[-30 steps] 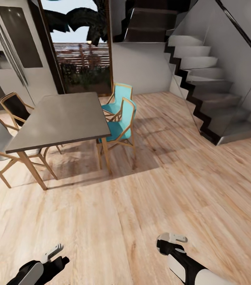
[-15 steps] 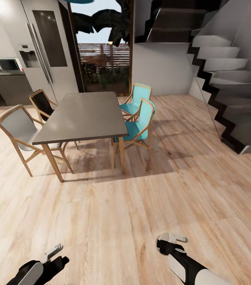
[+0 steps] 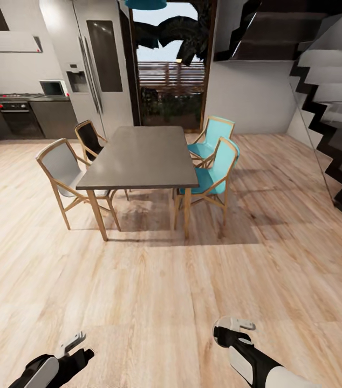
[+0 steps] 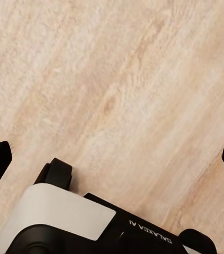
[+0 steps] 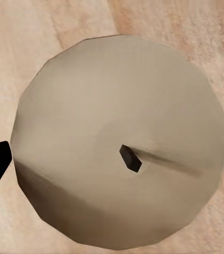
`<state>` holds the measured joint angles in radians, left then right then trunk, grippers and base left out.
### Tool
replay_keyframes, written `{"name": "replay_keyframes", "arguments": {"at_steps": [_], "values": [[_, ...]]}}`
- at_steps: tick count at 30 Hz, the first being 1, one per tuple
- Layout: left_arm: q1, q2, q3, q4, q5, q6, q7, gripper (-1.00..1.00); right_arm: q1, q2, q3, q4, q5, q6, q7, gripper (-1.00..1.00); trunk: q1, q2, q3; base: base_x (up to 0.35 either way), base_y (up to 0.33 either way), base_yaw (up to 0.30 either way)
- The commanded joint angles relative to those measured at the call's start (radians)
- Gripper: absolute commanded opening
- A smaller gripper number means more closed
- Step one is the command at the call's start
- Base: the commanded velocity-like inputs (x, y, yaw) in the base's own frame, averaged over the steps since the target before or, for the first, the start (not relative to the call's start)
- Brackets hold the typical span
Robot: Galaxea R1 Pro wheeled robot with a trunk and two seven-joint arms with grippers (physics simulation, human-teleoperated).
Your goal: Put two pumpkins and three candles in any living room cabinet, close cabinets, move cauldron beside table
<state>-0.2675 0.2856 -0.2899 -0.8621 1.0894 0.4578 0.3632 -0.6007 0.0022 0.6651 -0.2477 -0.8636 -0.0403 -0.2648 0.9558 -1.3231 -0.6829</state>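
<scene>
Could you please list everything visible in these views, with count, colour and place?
table: one, dark grey top, wooden legs, centre of the room.
teal chairs: two, on the table's right side.
grey chair: one, wooden frame, on the table's left side.
black chair: one, wooden frame, left side, behind the grey chair.
fridge: one, silver, back left.
oven: one, dark, far left under the counter.
microwave: one, pale, on the counter.
stairs: grey steps, right.
glass door: one, back centre.
floor: light wood planks.
candle: one, beige, dark wick, between the right fingers.
left gripper: black and white, bottom left, empty.
right gripper: white and black, bottom right.
</scene>
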Motion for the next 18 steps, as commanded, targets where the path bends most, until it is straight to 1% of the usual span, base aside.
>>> {"name": "replay_keyframes", "arguments": {"at_steps": [1, 18], "values": [[-0.001, 0.001, -0.005, -0.002, 0.01, -0.001, 0.01, 1.0, -0.001, -0.001, 0.008, -0.001, -0.009, -0.004, -0.005, -1.0, 0.0, -0.001, 0.0, 0.0, 0.0, 0.283], [-0.001, 0.001, -0.005, -0.002, 0.01, -0.001, 0.01, 1.0, -0.001, 0.001, 0.009, 0.001, -0.008, -0.004, -0.005, -1.0, 0.0, -0.001, 0.01, 0.0, 0.0, 0.283]]}}
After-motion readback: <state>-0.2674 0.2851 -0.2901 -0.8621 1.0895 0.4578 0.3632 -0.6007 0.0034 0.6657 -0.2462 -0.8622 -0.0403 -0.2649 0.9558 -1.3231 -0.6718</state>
